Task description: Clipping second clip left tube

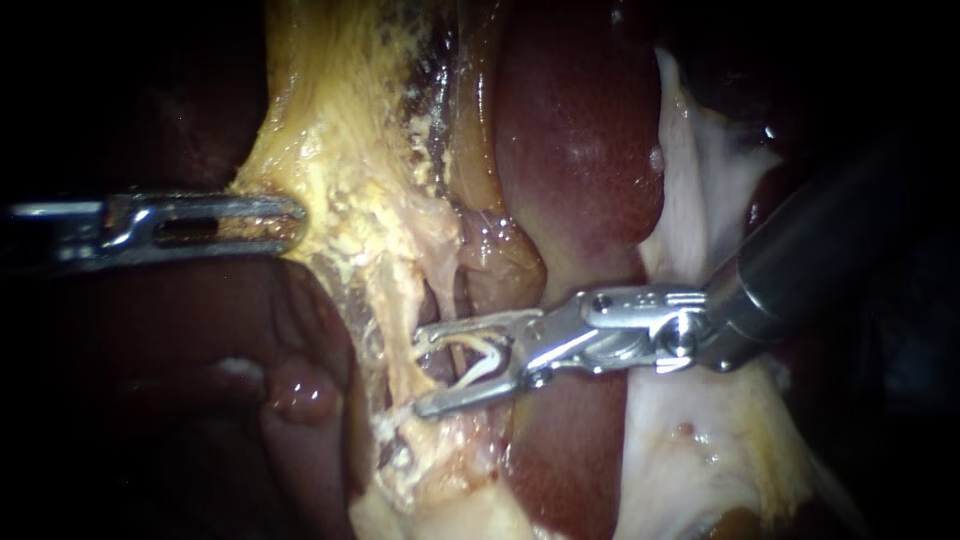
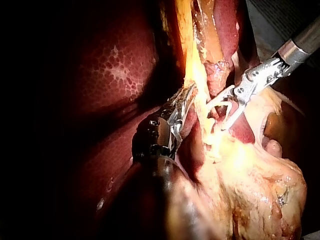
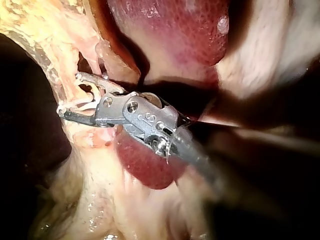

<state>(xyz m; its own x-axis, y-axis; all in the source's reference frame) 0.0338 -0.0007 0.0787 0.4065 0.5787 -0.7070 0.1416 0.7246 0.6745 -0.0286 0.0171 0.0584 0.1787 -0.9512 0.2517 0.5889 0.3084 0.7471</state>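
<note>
Right tool (image 1: 420, 372): jaws wide, carrying an unclosed clip (image 1: 484, 360), astride the tube (image 1: 452, 350). Seat the tube fully within the clip, clear of liver (image 1: 580, 150), before closing. Left tool (image 1: 292, 222) grips fatty tissue (image 1: 340, 180).

Right instrument (image 1: 425, 372): jaws and hinge in bright polished metal, smooth, with mirror glints; shaft (image 1: 820, 240) dark grey, satin finish. Clip (image 1: 490, 352), seated between both jaws: white, plastic-looking, smooth, slightly glossy. Left instrument (image 1: 298, 222): slotted tip in silver metal, smooth, with a softer shine. Liver (image 1: 580, 150): deep red, wet and glossy (fine honeycomb mottling shows in the left wrist view). Fatty tissue (image 1: 340, 150): yellow, crumbly, rough, moist. Membrane (image 1: 700, 170): whitish, fibrous, duller sheen.
</note>
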